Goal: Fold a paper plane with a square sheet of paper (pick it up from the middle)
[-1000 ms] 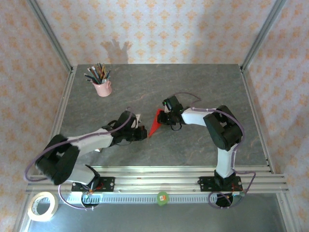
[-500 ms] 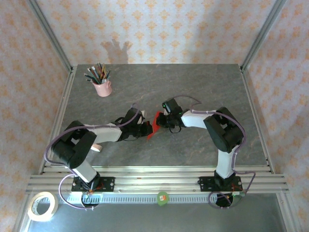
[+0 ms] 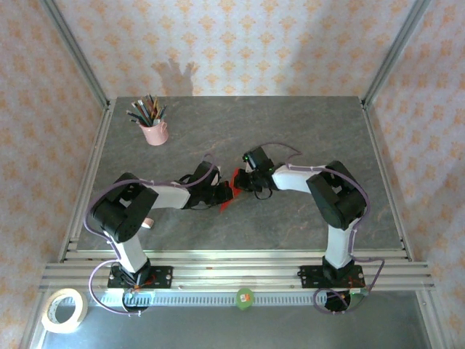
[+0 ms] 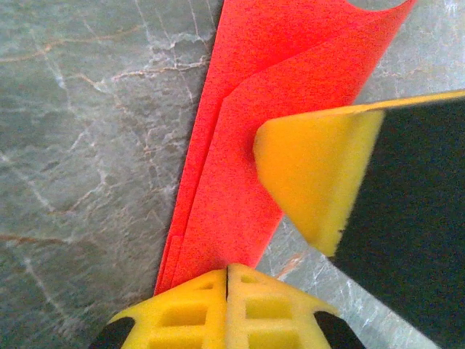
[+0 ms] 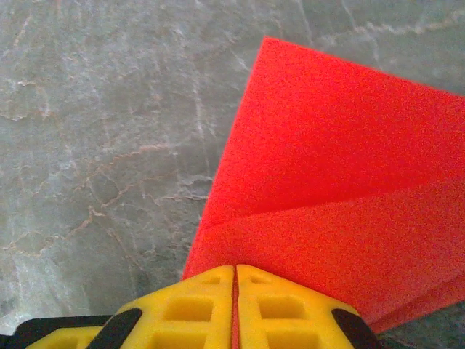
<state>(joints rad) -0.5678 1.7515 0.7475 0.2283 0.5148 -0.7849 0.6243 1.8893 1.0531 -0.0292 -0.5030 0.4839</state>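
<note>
**Item: plane** (image 3: 227,192). Bright red thin paper, matte and slightly grainy. It is folded into a long, narrow wedge.
- Left wrist view: the plane (image 4: 240,138) shows stacked layers. One straight crease runs lengthwise, and the layered edges fan out slightly along the left side. It tapers toward the bottom of the frame.
- Right wrist view: the plane (image 5: 341,174) shows a broad flat panel with a sharp corner at top. A diagonal fold line crosses it, with a second layer below.
- Location: mid-table (image 3: 305,123), between the two grippers, over grey marbled stone.

**Left gripper** (image 3: 222,194). Seen from its own wrist (image 4: 227,280), the yellow pads are pressed together on the plane's narrow end. The right arm's yellow fingertip (image 4: 312,174) sits over the paper just beside them.

**Right gripper** (image 3: 240,182). Seen from its own wrist (image 5: 235,283), the pads are closed on the plane's edge. A red sliver shows in the seam between them.

**Other items:**
- Pink cup (image 3: 155,134) holding pencils (image 3: 147,111), at the far left of the table and well apart from the plane.
- Tape roll (image 3: 64,310), off the table at the near left.
</note>
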